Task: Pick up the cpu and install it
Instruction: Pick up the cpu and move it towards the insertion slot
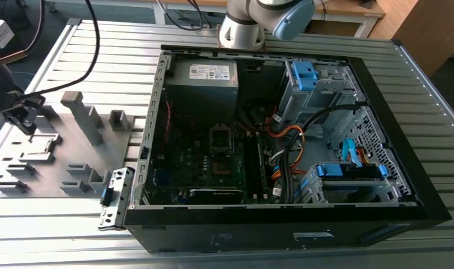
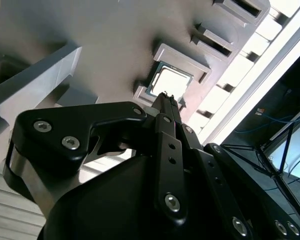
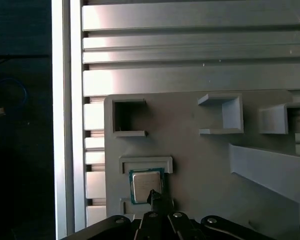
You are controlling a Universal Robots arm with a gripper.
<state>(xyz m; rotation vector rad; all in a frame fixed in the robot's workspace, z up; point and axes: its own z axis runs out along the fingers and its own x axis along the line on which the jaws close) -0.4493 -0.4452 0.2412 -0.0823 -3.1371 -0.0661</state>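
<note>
One cpu [image 3: 144, 185] sits in its grey tray [image 3: 205, 165] recess just under your pincer [image 3: 155, 196], which looks pinched narrow and empty, so centre squarely over its edges and grip lightly.

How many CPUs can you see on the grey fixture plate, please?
1. The cpu lies in a recess of the grey fixture plate, right by the gripper; the gripper could hide others.
</note>
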